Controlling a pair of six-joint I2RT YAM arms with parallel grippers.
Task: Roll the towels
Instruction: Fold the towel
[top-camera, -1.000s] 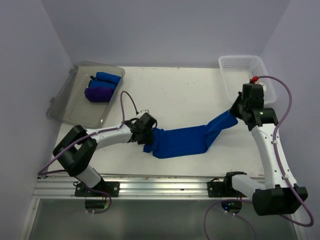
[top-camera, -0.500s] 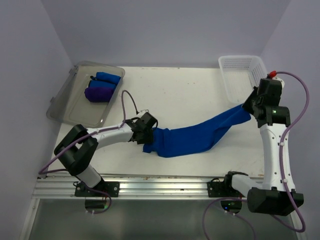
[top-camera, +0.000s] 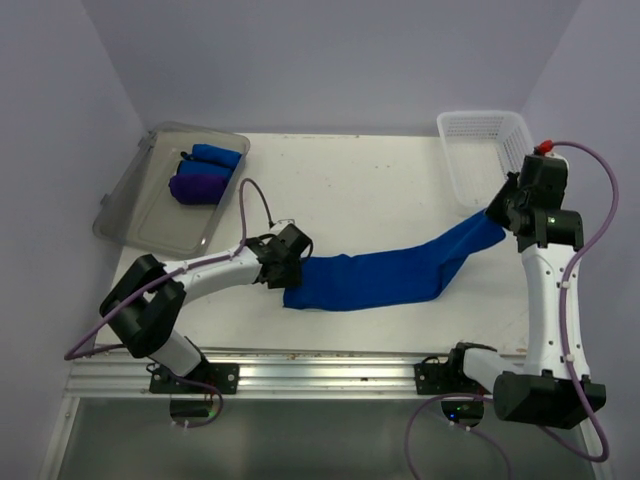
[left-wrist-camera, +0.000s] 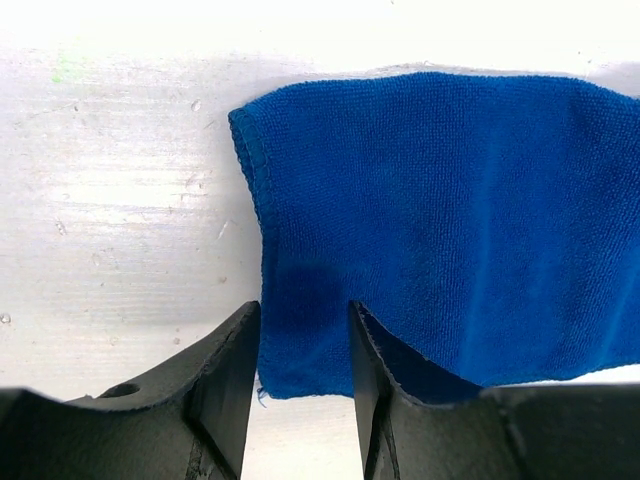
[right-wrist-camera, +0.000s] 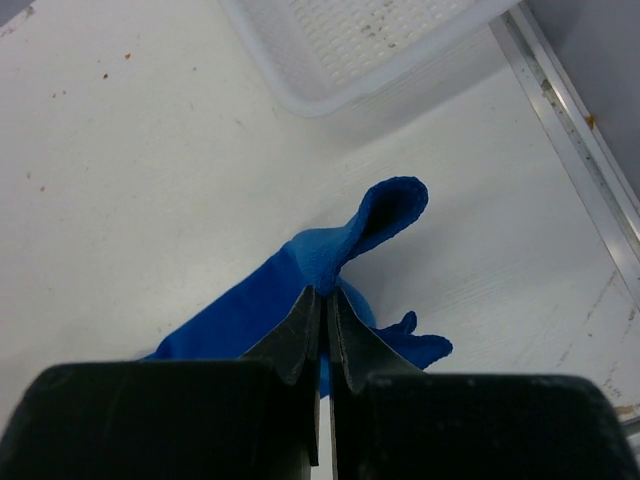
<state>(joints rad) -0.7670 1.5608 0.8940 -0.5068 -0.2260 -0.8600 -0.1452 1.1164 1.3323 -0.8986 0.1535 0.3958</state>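
A royal blue towel (top-camera: 370, 280) lies stretched across the table's middle, flat at its left end (left-wrist-camera: 450, 200) and lifted at its right end (right-wrist-camera: 240, 300). My left gripper (top-camera: 293, 262) is low over the towel's left corner, open, its two fingers (left-wrist-camera: 303, 310) standing apart astride the flat cloth. Beside the basket, my right gripper (top-camera: 497, 212) is shut on the towel's right end (right-wrist-camera: 322, 292), holding a pinched fold off the table. A rolled blue towel (top-camera: 215, 156) and a rolled dark purple towel (top-camera: 200, 187) lie in the tray.
The clear grey plastic tray (top-camera: 130, 215) sits at the back left, overhanging the table edge. A white mesh basket (top-camera: 480, 150) (right-wrist-camera: 380, 40) stands at the back right, close behind my right gripper. Purple walls close in on both sides.
My right gripper has pulled the towel's end to the right, toward the basket, drawing the cloth out longer and flatter. The left gripper has stayed at the left corner.
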